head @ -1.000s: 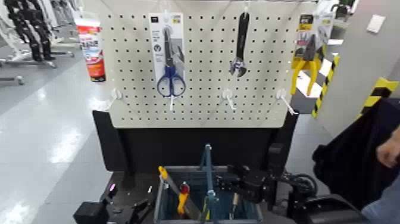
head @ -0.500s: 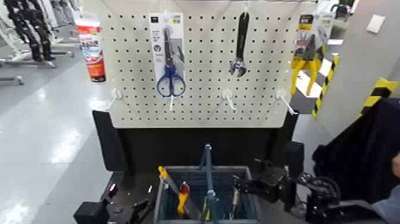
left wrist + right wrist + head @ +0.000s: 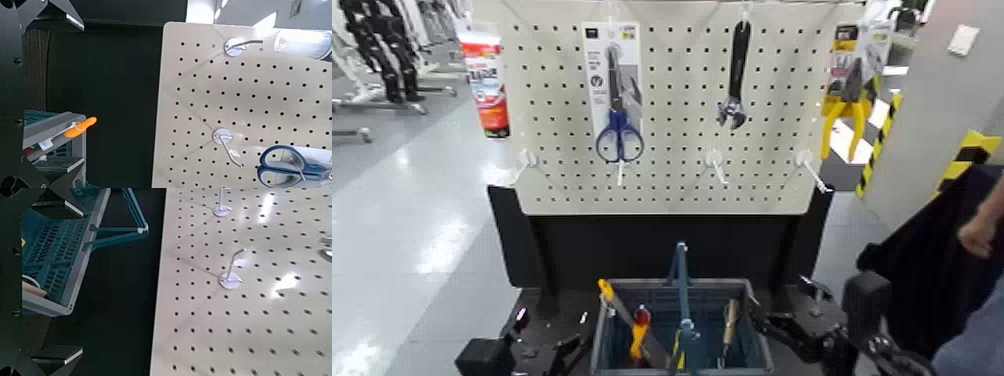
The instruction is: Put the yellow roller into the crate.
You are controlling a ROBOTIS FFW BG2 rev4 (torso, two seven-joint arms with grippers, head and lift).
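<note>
The grey-blue crate (image 3: 617, 300) with its upright blue centre handle (image 3: 681, 290) stands low in the middle of the head view. A short yellowish handle (image 3: 730, 322) leans in its right compartment; it looks like the yellow roller's, and no white sleeve shows. My right gripper (image 3: 779, 318) is just right of the crate, apart from it, open and empty. In the right wrist view (image 3: 74, 276) the crate (image 3: 59, 243) lies between its spread fingers. My left gripper (image 3: 557, 352) rests low, left of the crate, open and empty.
A pegboard (image 3: 672, 150) stands behind the crate with scissors (image 3: 618, 125), a wrench (image 3: 735, 80), packaged yellow pliers (image 3: 847, 95) and bare hooks. A yellow-and-red-handled tool (image 3: 635, 330) lies in the crate's left compartment. A person's hand (image 3: 982, 225) is at the right edge.
My right gripper has pulled back from over the crate's right compartment to the right, empty. The yellowish handle now shows uncovered in that compartment. The left arm has not moved.
</note>
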